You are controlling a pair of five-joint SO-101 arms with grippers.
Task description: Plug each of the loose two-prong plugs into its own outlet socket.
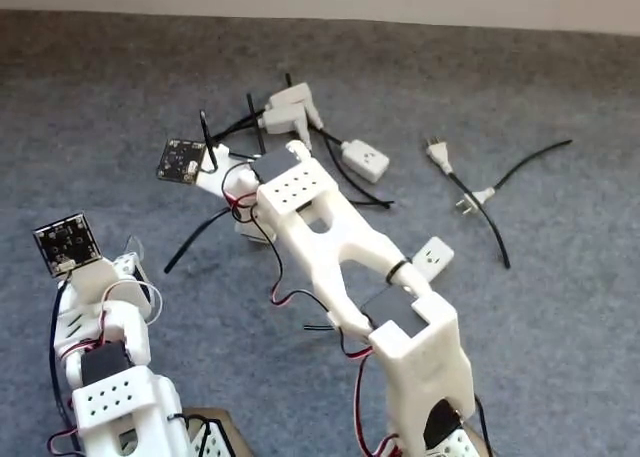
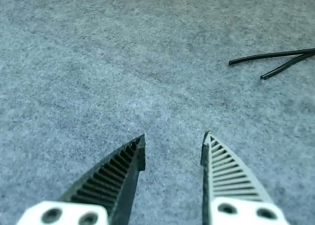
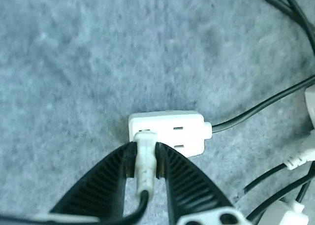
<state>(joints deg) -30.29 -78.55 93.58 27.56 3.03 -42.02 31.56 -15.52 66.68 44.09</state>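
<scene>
Two white robot arms work over a gray felt tabletop (image 1: pixel 560 307) strewn with black cords. The right arm stretches toward the middle. The right fingers (image 3: pixel 127 161) are closed narrowly on a white plug (image 3: pixel 145 158), whose front end meets the slotted face of a white outlet (image 3: pixel 172 131) at the socket nearest the fingers (how deep the prongs sit is hidden). The left fingers (image 2: pixel 137 151) hang spread wide, holding nothing, over bare felt near two cord ends (image 2: pixel 266 62). Well apart from both arms, two loose plugs (image 1: pixel 437 154) lie on separate, crossing cords, with a free outlet (image 1: pixel 433 258) between them and the right arm. The likely trouble is the outlet itself: nothing pins it down, so a push could slide or tip it across the felt instead of seating the prongs. A slightly crooked plug could also jam at the slots or twist within the narrow grip, and the cord trailing back between the fingers might drag it loose when they let go.
</scene>
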